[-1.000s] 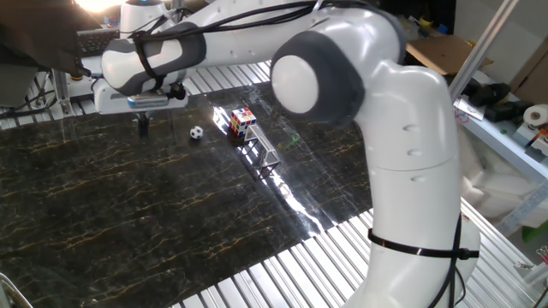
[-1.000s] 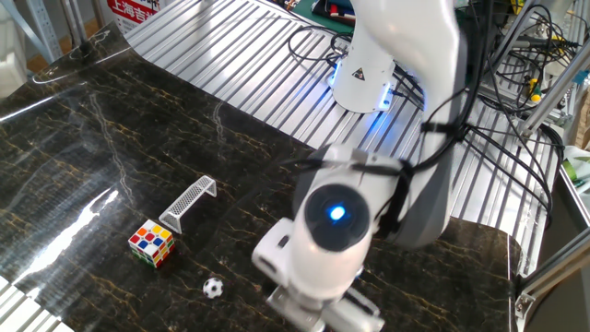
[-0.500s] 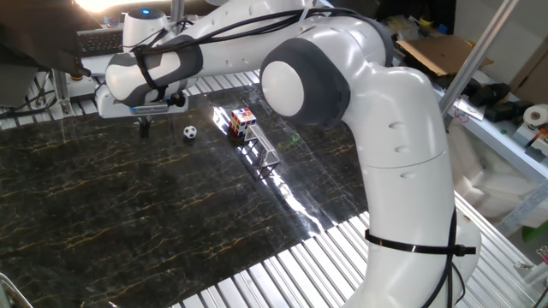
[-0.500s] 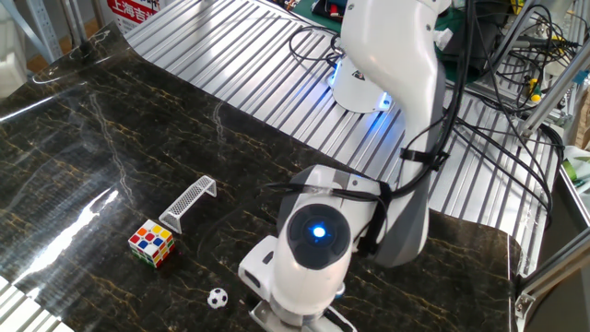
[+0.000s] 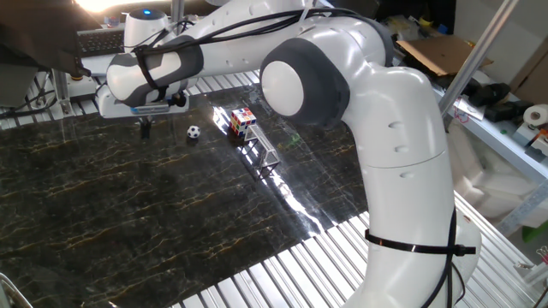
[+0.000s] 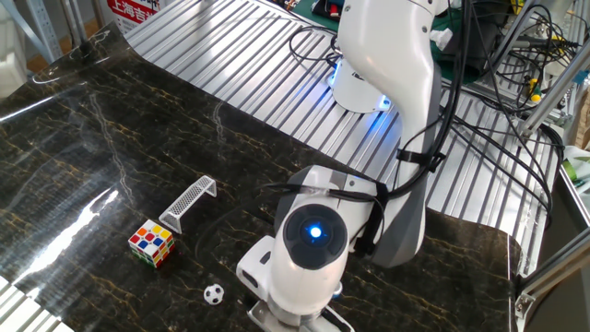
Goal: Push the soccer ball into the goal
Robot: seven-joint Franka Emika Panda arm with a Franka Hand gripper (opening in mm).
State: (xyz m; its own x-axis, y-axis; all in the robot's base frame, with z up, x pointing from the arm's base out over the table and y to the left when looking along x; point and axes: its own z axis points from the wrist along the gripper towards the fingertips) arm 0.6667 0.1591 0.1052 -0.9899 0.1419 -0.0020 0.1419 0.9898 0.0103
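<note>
Gripper (image 5: 144,127) sits in the upper left of one fixed view, its dark fingertips pointing down at the black marbled table (image 5: 128,214); the fingers are pressed together, and in the other fixed view the arm's own body hides them at the bottom edge. Just to its right, apart from it, lies the soccer ball (image 5: 193,132), resting on the dark surface; in the other view the ball (image 6: 213,294) is near the bottom edge of the frame. Right of the ball stands a multicoloured puzzle cube (image 5: 242,120), and beyond the cube lies the goal (image 5: 264,150), a thin silvery frame. In the other view the cube (image 6: 151,243) sits just beside the goal's (image 6: 188,202) lower end, to the left of the ball. Wide bare marbled surface spreads across the left and lower parts of the table. Ribbed metal sheeting (image 6: 230,65) borders the dark slab. Red lettering at the top edge of the other view is too cropped to read.
</note>
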